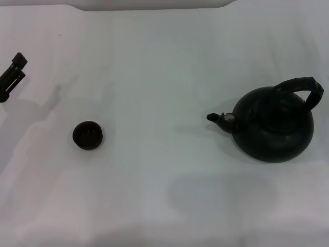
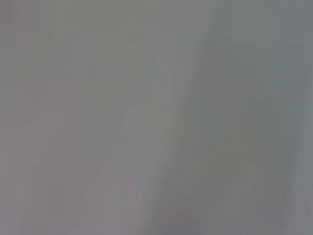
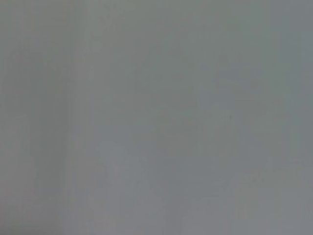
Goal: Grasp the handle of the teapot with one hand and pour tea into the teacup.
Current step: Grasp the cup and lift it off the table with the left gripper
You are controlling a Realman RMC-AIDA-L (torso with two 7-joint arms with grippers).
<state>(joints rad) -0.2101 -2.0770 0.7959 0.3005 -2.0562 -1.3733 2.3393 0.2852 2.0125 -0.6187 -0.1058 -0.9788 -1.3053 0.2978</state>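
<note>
Right now the teapot [image 1: 272, 126] sits upright on the white table [image 1: 164, 62] at the robot's right, a squat matte-black globe w/ its short spout [image 1: 218, 119] pointing toward the robot's left; a silvery ring shows where the spout meets the body. The handle [image 1: 300, 87] arches over the pot's top, thick & black, ribbed look, and nothing is touching it. The teacup [image 1: 87, 135] stands well apart from the pot, over on the left side of the table, a tiny dark low bowl, mouth up; can't tell whether there's anything inside it. Spout & cup face each other across a wide stretch of bare tabletop. The left gripper [image 1: 14, 72] shows only at the far left edge of the head view, dark fingers angled up & inward, above and off to the side of the cup, touching nothing; from this angle can't tell how far apart its fingers stand, and it has hold of nothing. The right arm doesn't appear in the head view at all. Both wrist views give only a plain pale surface, no pot, no cup. A soft shadow lies on the table in front of the teapot, nearer the robot
</note>
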